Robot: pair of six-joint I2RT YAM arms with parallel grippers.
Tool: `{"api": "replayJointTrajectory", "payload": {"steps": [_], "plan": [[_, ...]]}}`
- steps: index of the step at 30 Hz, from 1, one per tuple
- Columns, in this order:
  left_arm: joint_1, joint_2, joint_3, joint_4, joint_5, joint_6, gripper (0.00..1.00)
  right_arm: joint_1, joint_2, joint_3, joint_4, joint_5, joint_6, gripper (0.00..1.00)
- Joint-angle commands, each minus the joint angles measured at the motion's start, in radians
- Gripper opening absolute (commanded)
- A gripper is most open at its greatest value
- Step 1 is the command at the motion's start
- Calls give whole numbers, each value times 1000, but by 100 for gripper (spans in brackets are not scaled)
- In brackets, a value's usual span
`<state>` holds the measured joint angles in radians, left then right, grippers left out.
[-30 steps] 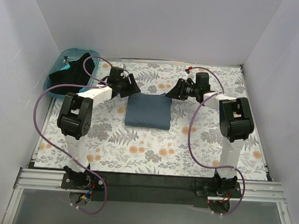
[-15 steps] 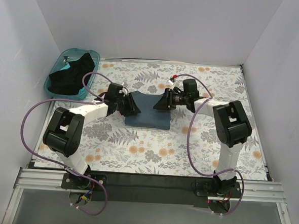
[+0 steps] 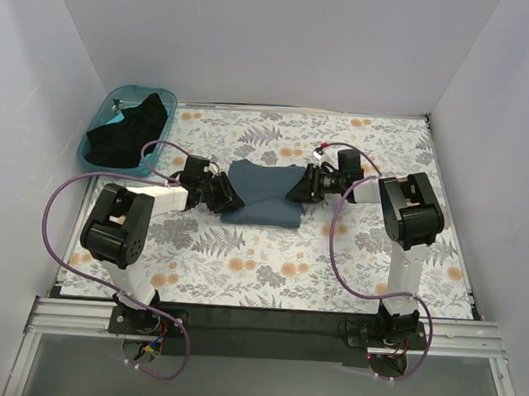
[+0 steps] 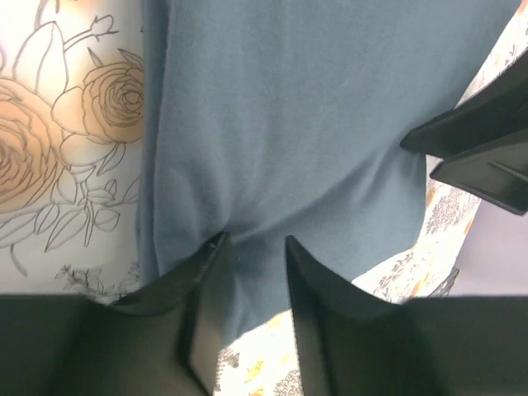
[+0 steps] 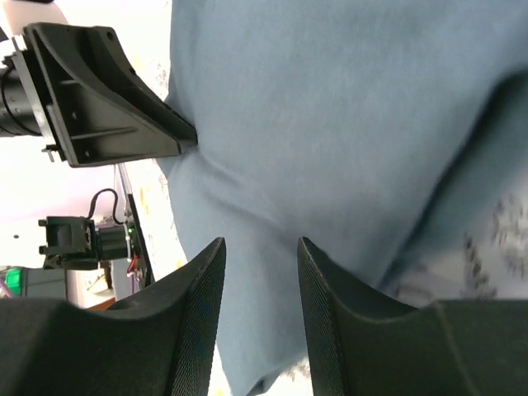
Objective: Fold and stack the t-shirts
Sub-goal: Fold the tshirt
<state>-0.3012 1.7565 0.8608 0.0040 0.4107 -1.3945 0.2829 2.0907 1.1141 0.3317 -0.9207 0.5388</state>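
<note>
The blue-grey t-shirt [image 3: 263,198] is judged soft, light and limp; opposite side edges lie near the part-open left gripper [image 4: 254,240] and right gripper [image 5: 261,243].

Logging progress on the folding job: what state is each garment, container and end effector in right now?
blue-grey t-shirt: folded, lying on the table.
black t-shirt: unfolded, heaped in the basket.
teal basket: upright, holding the black t-shirt.
left end effector: part open at the blue-grey t-shirt.
right end effector: part open at the blue-grey t-shirt.
</note>
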Motion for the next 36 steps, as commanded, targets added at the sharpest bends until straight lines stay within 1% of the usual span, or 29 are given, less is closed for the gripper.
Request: {"api": "replayJointTrajectory", "payload": {"steps": [1,5,8,10,13,15,19,22,25,27,30,31,34,36], "plan": [[10,-84,-3,-88,-44,20,35,1,-99,-34,-19,29,-24,41],[-6,-198,11,-147,-36,15,40,56,-197,-45,-17,-4,12,41],[-13,-242,-2,-151,-36,8,41,114,-230,-48,-14,-20,35,40],[-15,-242,-19,-147,-45,11,41,148,-232,-40,-14,-23,41,39],[-15,-206,-34,-141,-53,23,39,209,-198,-22,-13,-30,38,36],[-15,-171,-46,-115,-61,32,33,234,-156,-19,-2,-24,39,34],[-15,-108,-69,-90,-128,46,22,234,-52,-5,29,6,32,32],[-15,-66,-83,-82,-142,45,17,228,5,23,27,11,24,30],[-13,-57,-109,-79,-147,34,12,216,49,7,27,19,12,28],[-13,-65,-134,-81,-165,31,9,199,42,-29,24,23,4,27],[-13,-78,-144,-93,-162,31,9,176,-26,-89,23,13,12,26],[-13,-86,-147,-94,-159,26,9,173,-76,-105,17,19,7,27],[-13,-109,-157,-102,-156,22,9,154,-142,-161,13,8,-3,27],[-13,-118,-158,-108,-159,20,9,131,-159,-198,12,11,-25,26]]}}
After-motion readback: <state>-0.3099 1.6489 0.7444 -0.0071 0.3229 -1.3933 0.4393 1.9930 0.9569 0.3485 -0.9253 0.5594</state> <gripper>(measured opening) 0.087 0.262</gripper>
